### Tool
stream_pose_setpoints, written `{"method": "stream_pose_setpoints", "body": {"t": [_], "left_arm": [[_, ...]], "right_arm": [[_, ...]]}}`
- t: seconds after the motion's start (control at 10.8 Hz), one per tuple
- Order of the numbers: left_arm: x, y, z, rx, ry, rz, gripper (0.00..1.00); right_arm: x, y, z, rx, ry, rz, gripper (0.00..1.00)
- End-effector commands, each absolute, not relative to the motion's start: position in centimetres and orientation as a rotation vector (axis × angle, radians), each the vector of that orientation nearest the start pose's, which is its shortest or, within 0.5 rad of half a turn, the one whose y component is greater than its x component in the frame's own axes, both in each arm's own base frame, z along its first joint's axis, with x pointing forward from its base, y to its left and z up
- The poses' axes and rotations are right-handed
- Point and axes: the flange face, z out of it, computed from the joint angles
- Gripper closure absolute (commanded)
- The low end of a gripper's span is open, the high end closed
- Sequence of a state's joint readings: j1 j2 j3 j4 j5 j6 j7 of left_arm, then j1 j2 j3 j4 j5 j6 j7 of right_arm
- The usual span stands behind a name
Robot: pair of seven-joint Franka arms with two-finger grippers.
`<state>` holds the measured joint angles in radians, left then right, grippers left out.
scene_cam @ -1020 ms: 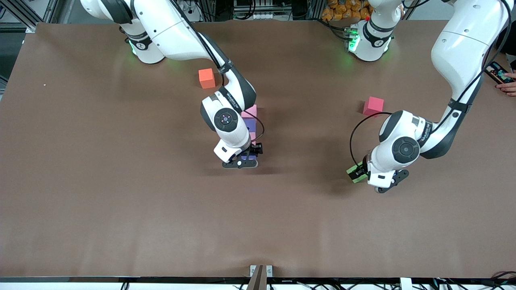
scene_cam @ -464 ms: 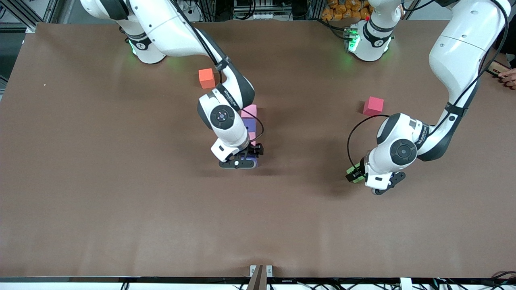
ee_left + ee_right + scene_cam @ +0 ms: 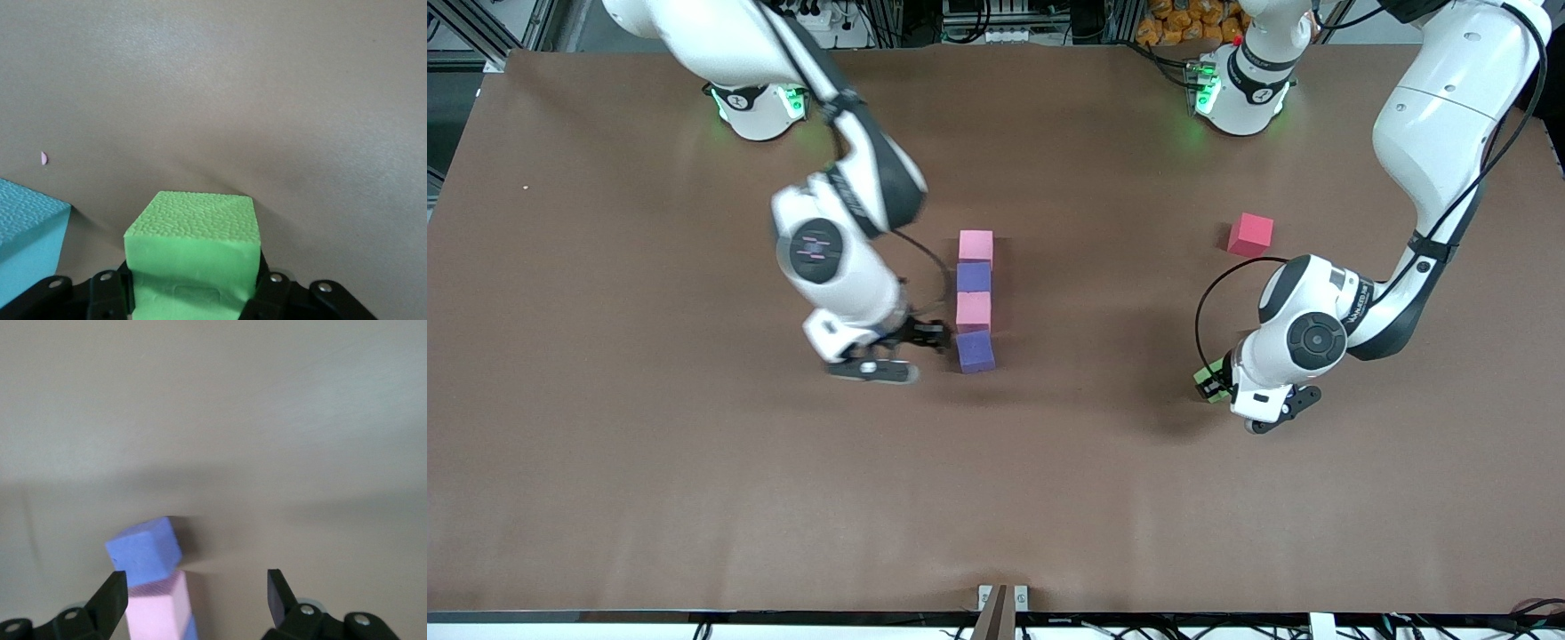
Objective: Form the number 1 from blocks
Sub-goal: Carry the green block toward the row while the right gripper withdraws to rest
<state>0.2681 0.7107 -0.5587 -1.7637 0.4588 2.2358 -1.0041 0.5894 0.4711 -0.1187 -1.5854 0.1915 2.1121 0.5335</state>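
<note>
1. Four foam blocks form a straight column mid-surface, touching: pink block (image 3: 975,245) farthest from the front camera; then purple block (image 3: 974,277); then second pink block (image 3: 973,311); then second purple block (image 3: 975,351) nearest, slightly skewed.
2. Green block (image 3: 1208,382) sits toward the left arm's end, well apart from the column; clamped in the left gripper (image 3: 1218,384).

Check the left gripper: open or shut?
Shut on the green block: left gripper fingers press both its sides.
</note>
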Motion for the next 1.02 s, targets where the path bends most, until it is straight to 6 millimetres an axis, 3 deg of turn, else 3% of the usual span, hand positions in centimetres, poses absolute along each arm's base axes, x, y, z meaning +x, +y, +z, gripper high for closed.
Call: {"method": "stream_pose_setpoints", "body": {"t": [0.0,0.19,0.37,0.56,0.74,0.93], "left_arm": [[62.0,-18.1,21.9,-2.95,-0.702,0.12,1.0],[59.5,-23.4,24.6,-2.938,-0.676,0.165,1.0],[55.2,-30.2,26.7,-2.95,-0.649,0.226,1.0],[48.4,-37.8,28.4,-2.991,-0.565,0.293,1.0],[40.2,-46.0,28.9,-3.017,-0.433,0.321,1.0],[33.1,-51.6,28.8,-3.048,-0.279,0.35,1.0]], "right_arm": [[59.6,27.3,43.4,-3.078,0.195,-0.081,0.02],[59.4,22.5,47.1,-3.096,0.228,-0.071,0.0],[59.1,18.5,50.2,-3.079,0.207,-0.039,0.0],[58.8,16.2,52.6,-3.066,0.249,-0.041,0.0],[59.0,14.8,55.7,-3.08,0.276,-0.023,0.0],[59.2,12.6,57.9,-3.08,0.311,-0.018,0.0]]}}
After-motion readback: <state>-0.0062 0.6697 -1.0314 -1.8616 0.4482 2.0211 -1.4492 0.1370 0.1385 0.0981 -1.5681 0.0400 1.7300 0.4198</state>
